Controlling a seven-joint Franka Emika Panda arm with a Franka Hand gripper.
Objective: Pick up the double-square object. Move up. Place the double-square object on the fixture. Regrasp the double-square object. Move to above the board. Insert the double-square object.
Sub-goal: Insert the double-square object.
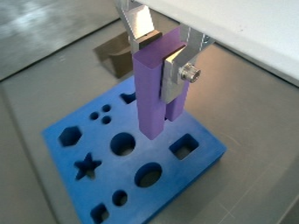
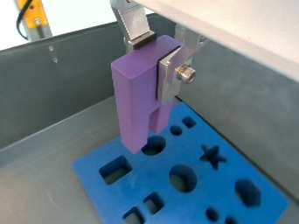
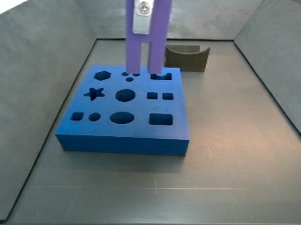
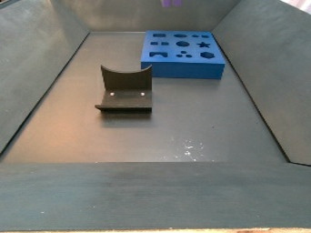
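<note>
My gripper (image 1: 160,57) is shut on the double-square object (image 1: 152,96), a tall light-purple block that hangs upright with two legs pointing down. It also shows in a wrist view (image 2: 140,101) between the silver fingers (image 2: 170,72). The block hangs above the blue board (image 1: 176,179), a slab with star, circle, hexagon and square holes, and is apart from it. In a side view the block (image 3: 147,35) is over the board's far edge (image 3: 123,145). In a side view only its lower tip (image 4: 172,4) shows, well above the board (image 4: 183,71).
The fixture (image 3: 188,57), a dark notched holder, stands on the grey floor beside the board's far corner; it also shows in a side view (image 4: 124,91) and in a wrist view (image 1: 117,54). Grey bin walls (image 3: 265,79) slope up around the floor.
</note>
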